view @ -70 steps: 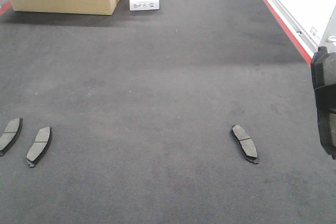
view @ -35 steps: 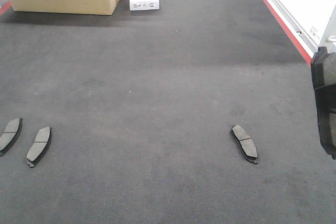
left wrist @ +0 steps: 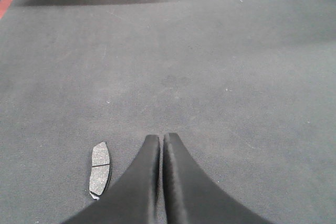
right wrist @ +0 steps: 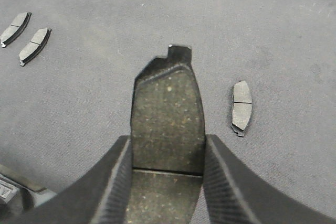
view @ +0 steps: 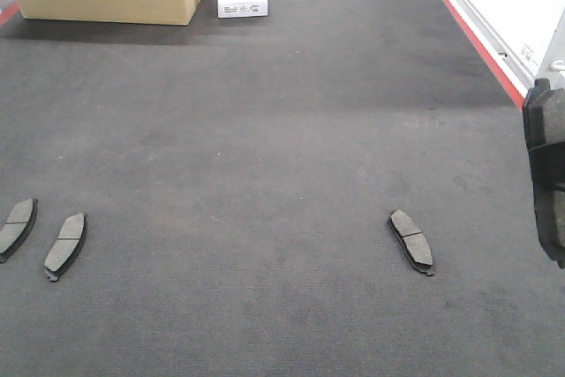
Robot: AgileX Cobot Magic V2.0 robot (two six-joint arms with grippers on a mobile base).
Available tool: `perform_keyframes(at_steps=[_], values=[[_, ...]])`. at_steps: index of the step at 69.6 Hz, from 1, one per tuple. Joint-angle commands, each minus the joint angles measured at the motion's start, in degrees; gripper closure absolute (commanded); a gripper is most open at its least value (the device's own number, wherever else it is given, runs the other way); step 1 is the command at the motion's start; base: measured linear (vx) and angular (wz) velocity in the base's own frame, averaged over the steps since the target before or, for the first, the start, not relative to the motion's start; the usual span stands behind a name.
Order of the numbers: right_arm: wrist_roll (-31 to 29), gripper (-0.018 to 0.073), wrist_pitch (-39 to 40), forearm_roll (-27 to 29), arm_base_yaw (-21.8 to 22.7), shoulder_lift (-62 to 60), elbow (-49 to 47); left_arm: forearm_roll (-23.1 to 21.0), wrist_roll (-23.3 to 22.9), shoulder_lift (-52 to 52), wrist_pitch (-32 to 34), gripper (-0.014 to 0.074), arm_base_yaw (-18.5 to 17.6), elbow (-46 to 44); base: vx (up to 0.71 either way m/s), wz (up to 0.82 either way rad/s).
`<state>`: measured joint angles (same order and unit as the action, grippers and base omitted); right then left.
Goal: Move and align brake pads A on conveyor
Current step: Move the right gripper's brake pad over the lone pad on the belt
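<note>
Right hand (right wrist: 167, 182) is clamped on a brake pad (right wrist: 167, 124), held up over the conveyor (view: 265, 130); left hand (left wrist: 160, 182) is pinched closed on nothing. These pads look stiff and weighty for their size, metal-backed, so gripping across the long edges near the middle seems safest. Count: four in all, with two lying side by side near left (view: 65, 244), one near right (view: 412, 240), one carried
</note>
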<state>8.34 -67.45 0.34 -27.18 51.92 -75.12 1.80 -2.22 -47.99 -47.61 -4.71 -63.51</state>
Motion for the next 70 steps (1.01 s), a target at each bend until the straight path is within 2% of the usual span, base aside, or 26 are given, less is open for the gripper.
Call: perform_keyframes(at_steps=[1,33,70], values=[[-0.5,0.0563,4.7,-0.3,0.0,-0.2,-1.7,-0.3,0.1,0.3,3.4,0.0602,-0.1,-1.1,0.0,0.0],[-0.5,0.0563,7.5,1.2,0.0,4.0,-1.7,-0.3,0.1,0.3,3.4,0.0602,-0.1,-1.1,0.0,0.0],[-3.1,0.0563,13.0,-0.3,0.2,33.1,-2.2,-0.3,0.1,0.3,3.4,0.0602,-0.1,-1.1,0.0,0.0]])
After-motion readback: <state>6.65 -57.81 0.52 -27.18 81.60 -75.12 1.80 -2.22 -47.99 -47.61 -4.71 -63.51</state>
